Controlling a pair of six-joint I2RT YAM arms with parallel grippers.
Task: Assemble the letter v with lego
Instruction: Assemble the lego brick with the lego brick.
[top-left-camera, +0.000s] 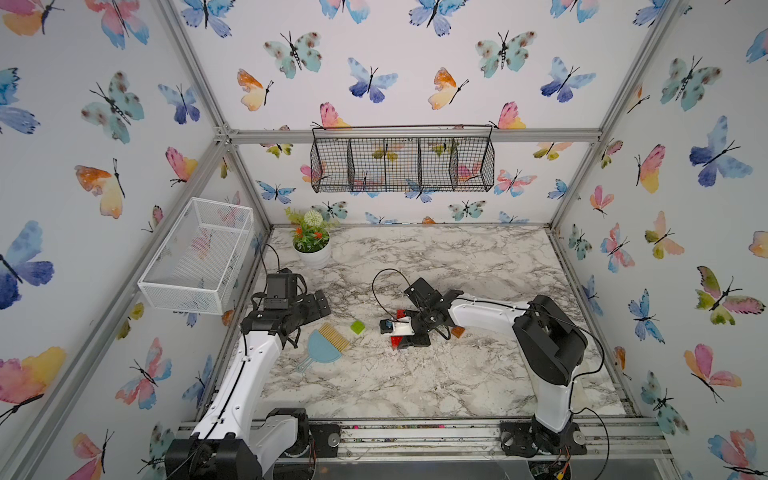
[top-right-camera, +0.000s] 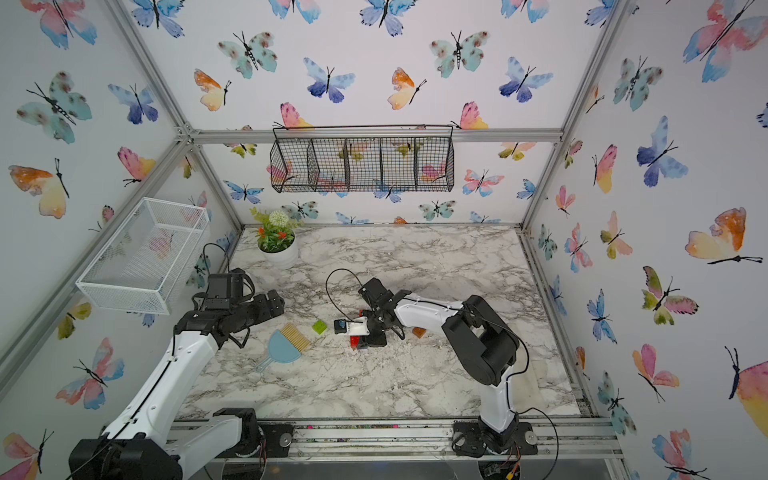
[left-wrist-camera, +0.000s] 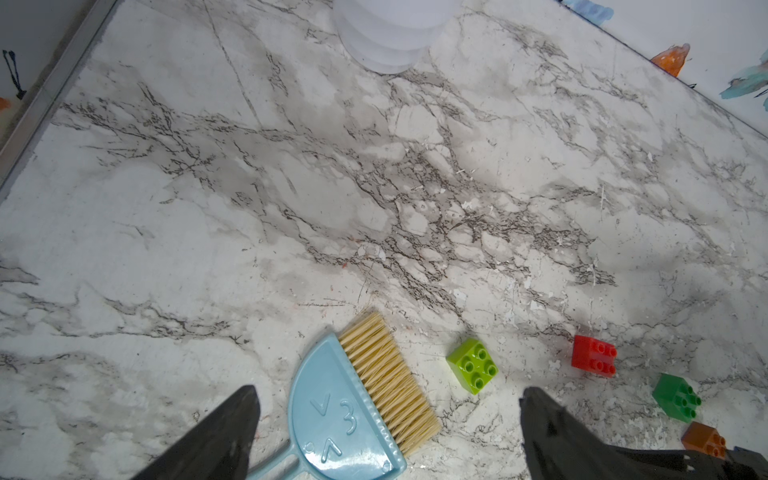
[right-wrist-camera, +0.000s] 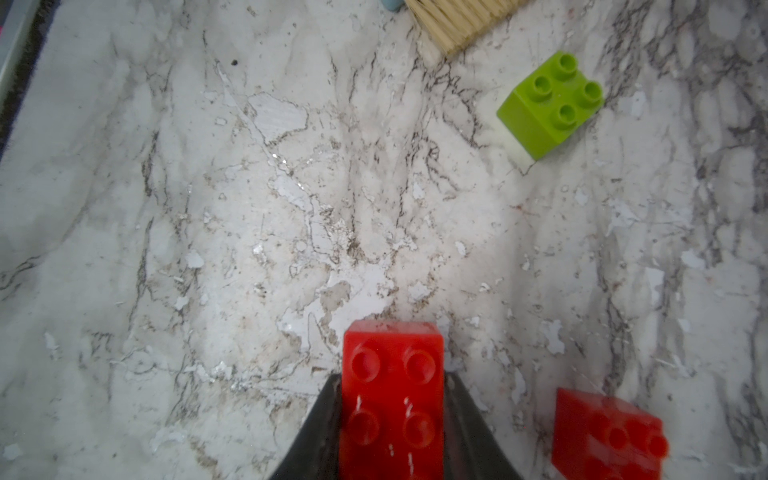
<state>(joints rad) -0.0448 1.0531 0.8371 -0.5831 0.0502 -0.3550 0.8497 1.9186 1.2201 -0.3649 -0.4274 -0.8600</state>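
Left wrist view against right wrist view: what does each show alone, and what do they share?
Only left wrist: the green brick, the orange brick and the white pot. Only right wrist: the long red brick clamped in the right hand. Both: the lime brick, the square red brick and the brush bristles.

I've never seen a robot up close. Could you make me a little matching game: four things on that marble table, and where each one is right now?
Things
1. long red brick
2. lime brick
3. hand brush
4. potted plant

Places
A. far corner of the table, on the robot's left
B. loose on the table, between the hand brush and the right gripper
C. clamped in the right gripper's jaws
D. lying flat close to the left gripper, whose jaws stand open

Pairs: 1-C, 2-B, 3-D, 4-A
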